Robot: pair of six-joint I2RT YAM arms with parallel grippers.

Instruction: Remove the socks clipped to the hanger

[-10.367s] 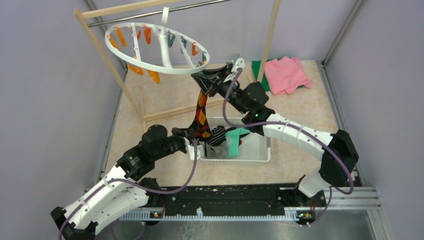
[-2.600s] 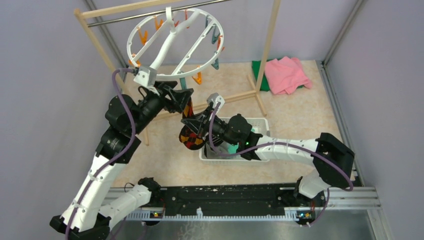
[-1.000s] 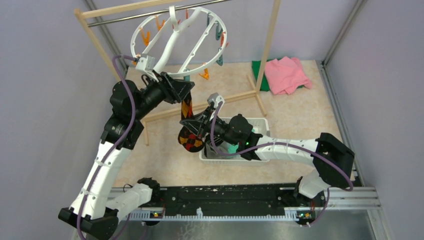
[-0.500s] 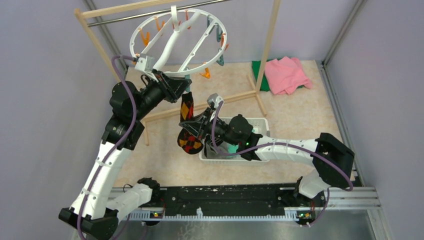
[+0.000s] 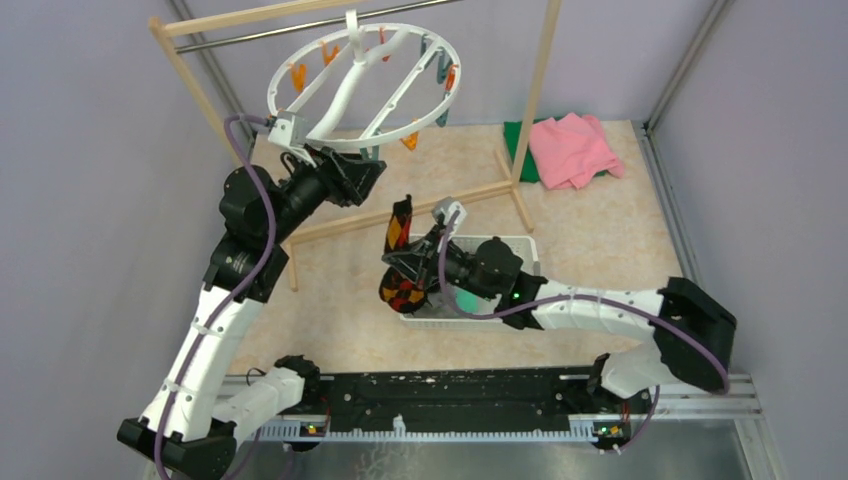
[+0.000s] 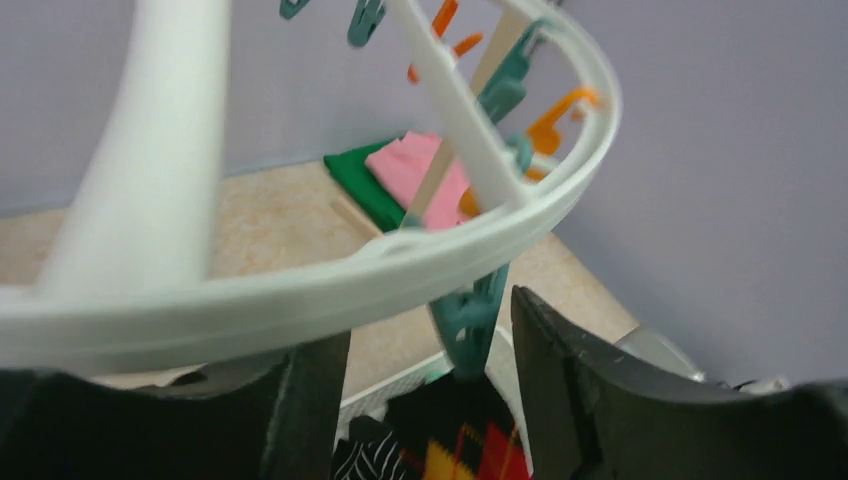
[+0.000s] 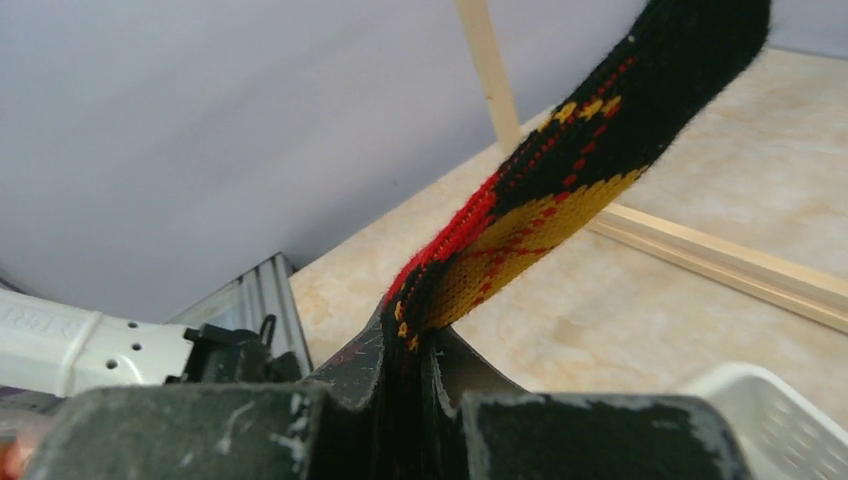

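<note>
The hanger [image 5: 347, 88] is a white ring with orange and teal clips, hung on the rack's bar. My left gripper [image 5: 370, 168] stands open just under its near rim. In the left wrist view a teal clip [image 6: 470, 320] dangles free between the spread fingers [image 6: 560, 400], below the ring [image 6: 300, 290]. My right gripper [image 5: 408, 265] is shut on the red-black-orange argyle sock [image 5: 400, 225], which hangs clear of the clip, over the basket's left end. In the right wrist view the sock [image 7: 560, 190] rises from the pinched jaws [image 7: 425, 345].
A white slotted basket [image 5: 522, 245] under the right arm holds a striped sock [image 6: 362, 458] and a teal one [image 5: 465, 298]. The wooden rack's post [image 5: 537, 80] and floor rail [image 7: 720, 265] stand behind. Pink [image 5: 572, 148] and green [image 5: 518, 140] cloths lie at the back right.
The argyle sock has come off the teal clip. My right gripper has carried it right and down toward the basket. The left gripper's jaws have spread off the clip.
</note>
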